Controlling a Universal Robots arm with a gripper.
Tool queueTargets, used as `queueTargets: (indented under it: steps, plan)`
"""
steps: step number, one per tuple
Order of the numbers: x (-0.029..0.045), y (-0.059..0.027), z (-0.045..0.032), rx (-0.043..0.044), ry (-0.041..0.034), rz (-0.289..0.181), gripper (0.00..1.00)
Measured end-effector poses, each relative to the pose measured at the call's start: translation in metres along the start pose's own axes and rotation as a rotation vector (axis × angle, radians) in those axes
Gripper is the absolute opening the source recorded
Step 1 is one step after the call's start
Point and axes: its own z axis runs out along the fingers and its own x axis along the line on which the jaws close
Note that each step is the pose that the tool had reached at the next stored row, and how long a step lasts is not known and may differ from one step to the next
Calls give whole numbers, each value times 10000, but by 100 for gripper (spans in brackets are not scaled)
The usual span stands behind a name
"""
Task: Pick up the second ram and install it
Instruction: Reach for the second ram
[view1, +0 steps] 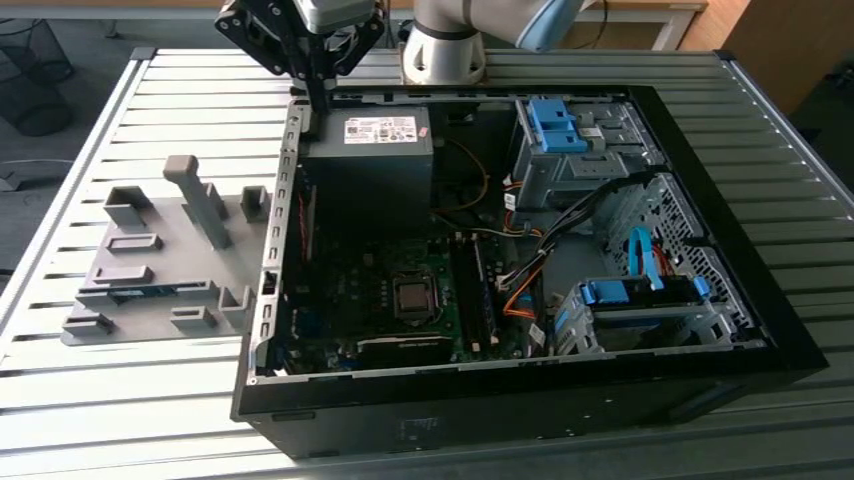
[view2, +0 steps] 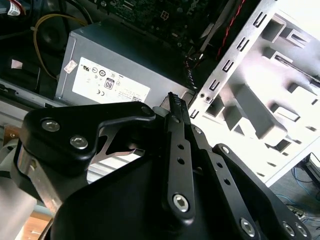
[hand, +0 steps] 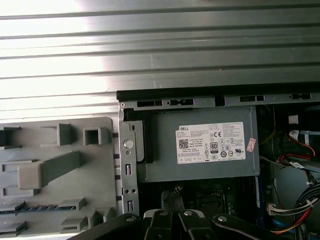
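The second ram (view1: 144, 291) is a thin blue stick lying in a slot of the grey holder tray (view1: 134, 215) on the exterior view's left, beside the open computer case (view1: 747, 300). In the first wrist view the ram (hand: 35, 208) shows as a blue strip near the holder's edge. My gripper (view1: 319, 110) hangs over the case's back corner, just above the grey power supply (view1: 380, 135) and well away from the ram. Its fingers (view2: 173, 100) are pressed together with nothing between them. The motherboard (view1: 400, 290) lies in the case, with its memory slots to the exterior view's right of the processor socket.
The case's perforated metal side wall (view1: 283, 200) stands between the holder and the motherboard. Inside are blue drive cages (view1: 561, 125), orange and black cables (view1: 521, 280) and a drive bay (view1: 641, 300). A tall grey post (view1: 200, 195) rises from the holder. The slatted metal table (view1: 134, 400) carries everything.
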Motion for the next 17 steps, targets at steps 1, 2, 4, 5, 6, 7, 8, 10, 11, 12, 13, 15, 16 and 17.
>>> queueTargets:
  steps: [1,2,4,5,6,7,8,10,11,12,13,15,16,17]
  plan:
    - [5,0,0,0,0,0,11]
    - [10,0,0,0,0,0,11]
    - [20,-2,0,0,0,0,11]
    - [25,-2,1,0,0,0,11]
    - [31,-2,1,0,0,0,11]
    - [38,-3,1,0,0,0,11]
    - [43,-3,1,-1,0,0,11]
    - [54,-4,1,0,0,1,11]
    - [59,-4,1,0,0,1,11]
    - [65,-5,1,-1,0,1,11]
    - [71,-5,1,-1,0,0,11]
    - [81,-6,2,0,0,0,11]
    - [86,-7,2,-1,0,1,11]
    - [92,-7,2,0,0,0,11]
